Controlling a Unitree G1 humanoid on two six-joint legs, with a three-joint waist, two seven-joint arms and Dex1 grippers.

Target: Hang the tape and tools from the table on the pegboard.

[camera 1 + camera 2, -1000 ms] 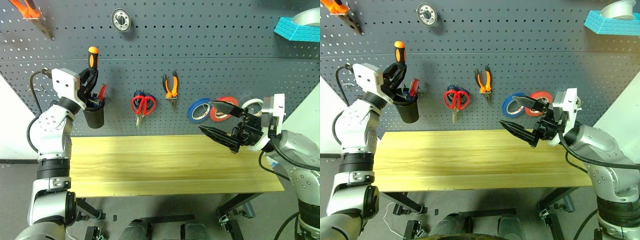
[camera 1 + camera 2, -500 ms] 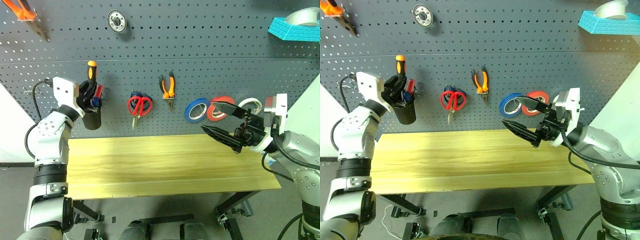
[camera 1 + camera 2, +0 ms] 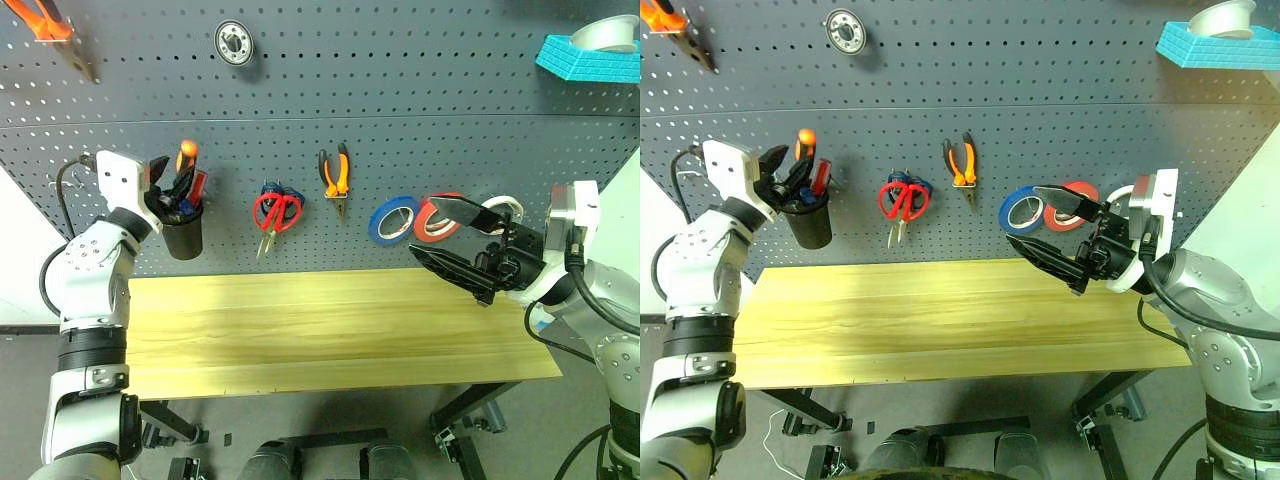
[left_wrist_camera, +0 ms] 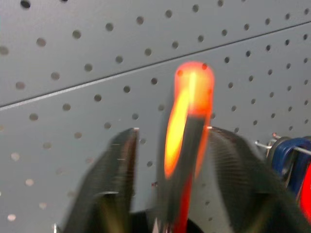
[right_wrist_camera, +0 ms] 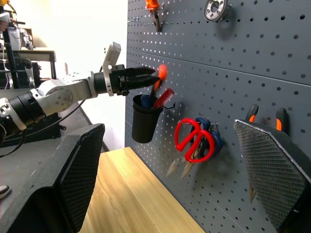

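Starting at the left edge of the pegboard [image 3: 400, 90]: the left gripper [image 3: 168, 185] sat right at the black cup [image 3: 184, 238] hanging there, and the screwdriver [image 3: 186, 155] with the orange-and-black handle stood upright in that cup next to a red-handled screwdriver [image 3: 199, 186]. In the left wrist view the handle ran lengthwise straight up between the two fingers [image 4: 116, 170], and there was a gap on either side, so I'd call the jaws parted around it rather than clamped (a release, by the look of it). That's the relation the next move hangs on, I think: the handle's long axis lay across the gripper, so backing straight off should clear it without tipping it.

Further right hung the red scissors [image 3: 272, 212] over a blue-handled pair, then the pliers [image 3: 337, 175], then a blue roll [image 3: 396, 219], the red tape [image 3: 432, 222] and a whitish roll [image 3: 505, 212] near the right edge.

The right gripper [image 3: 447, 240] hovered over the table [image 3: 330, 330] by its back right corner, in front of the tape rolls, jaws spread wide and holding nothing.

The tabletop had no tools left on it, so the job looked basically done.
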